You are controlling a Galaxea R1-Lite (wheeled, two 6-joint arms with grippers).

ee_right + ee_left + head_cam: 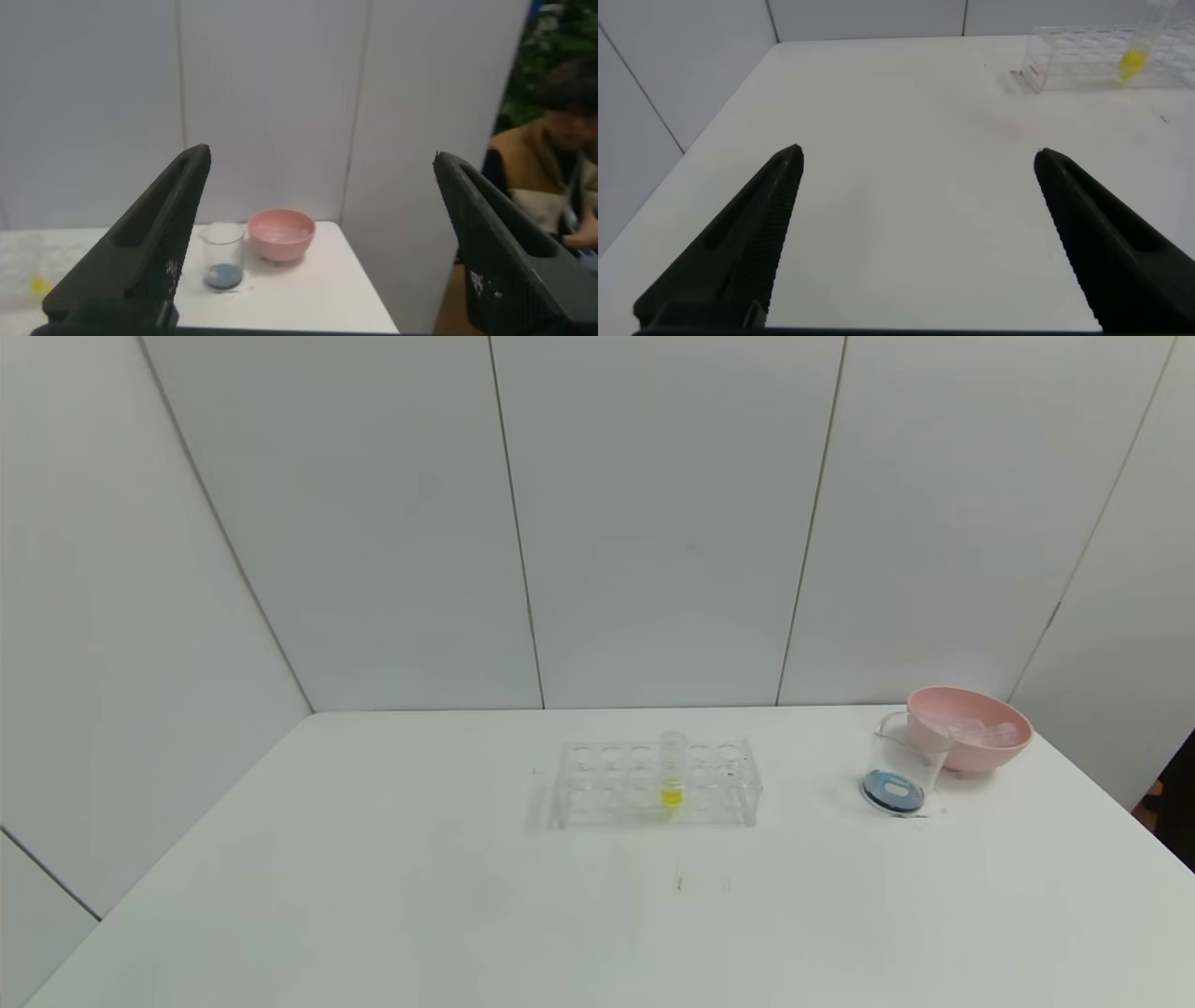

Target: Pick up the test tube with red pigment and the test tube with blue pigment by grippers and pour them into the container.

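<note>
While neither arm shows in the head view, each wrist view shows its own claw with nothing held. The left gripper (915,243) hangs above the left part of the white table (373,896), its two black fingers (738,252) spread wide apart, well away from the glassware. Near the middle of the table stands the clear tube rack (653,784), with a single tube of yellow liquid (672,779) upright in one of its holes; the other holes that can be made out look unfilled. Farther right, toward the far right corner, the container (901,775) stands upright on the table with dark blue liquid pooled at its bottom. Just behind it on its right, touching or nearly so, sits the pink bowl (976,733), in which a few clear tube-like items lie; whether these are the test tubes with red or blue pigment cannot be told. The right gripper (322,243) is held at the right part of the table, looking back toward container (222,257) and bowl (280,233), its fingers likewise wide apart.
</note>
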